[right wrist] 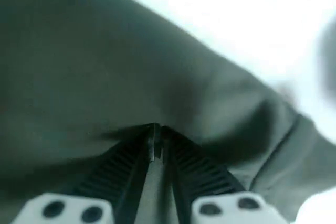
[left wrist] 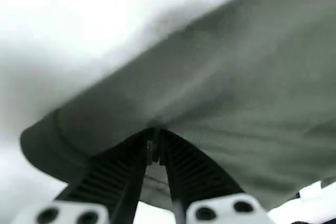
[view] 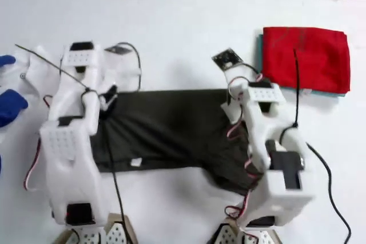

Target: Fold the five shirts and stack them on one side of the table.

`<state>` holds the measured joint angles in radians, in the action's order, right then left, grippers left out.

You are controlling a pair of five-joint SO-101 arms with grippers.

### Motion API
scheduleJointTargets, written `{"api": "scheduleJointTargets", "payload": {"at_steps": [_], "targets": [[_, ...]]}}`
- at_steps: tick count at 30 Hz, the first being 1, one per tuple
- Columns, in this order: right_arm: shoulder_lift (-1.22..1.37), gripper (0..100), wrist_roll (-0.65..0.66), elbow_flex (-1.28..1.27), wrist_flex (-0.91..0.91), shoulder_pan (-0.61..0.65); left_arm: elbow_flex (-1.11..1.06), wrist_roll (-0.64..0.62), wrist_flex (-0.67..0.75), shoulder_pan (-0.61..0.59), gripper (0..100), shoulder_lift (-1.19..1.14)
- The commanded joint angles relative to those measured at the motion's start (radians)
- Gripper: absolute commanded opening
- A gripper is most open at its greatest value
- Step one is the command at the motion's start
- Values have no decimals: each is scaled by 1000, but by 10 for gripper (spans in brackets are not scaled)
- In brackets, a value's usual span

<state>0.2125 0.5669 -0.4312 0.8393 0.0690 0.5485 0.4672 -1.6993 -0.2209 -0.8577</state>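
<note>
Jaws: I have the left jaws and right jaws each clamped on the dark shirt (view: 171, 130), one at each end, likely so it lifts evenly.
Worktop (view: 171, 21): the shirt lies spread mid-surface.
Folded stack (view: 305, 58): red-topped, parked far right, leaving folding room.

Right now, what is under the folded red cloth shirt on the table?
A thin blue-green cloth edge shows beneath the folded red cloth shirt, along two sides. The rest is covered, so I cannot tell what it is.
</note>
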Motion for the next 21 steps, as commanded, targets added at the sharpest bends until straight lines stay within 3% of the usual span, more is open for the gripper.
{"api": "scheduleJointTargets", "payload": {"at_steps": [1, 5, 11, 17, 21], "targets": [[102, 19, -12, 166, 61, 28, 421, 2, -86, -44, 24, -186], [168, 19, -137, 328, 110, 47, 604, 2, -87, -43, 24, -292], [180, 19, -199, 459, 196, 50, 559, 2, -89, -20, 24, -261], [170, 19, -199, 512, 320, 48, 364, 0, -91, -6, 24, -37], [73, 19, -199, 511, 383, 50, 73, 20, -87, -6, 24, 201]]}}
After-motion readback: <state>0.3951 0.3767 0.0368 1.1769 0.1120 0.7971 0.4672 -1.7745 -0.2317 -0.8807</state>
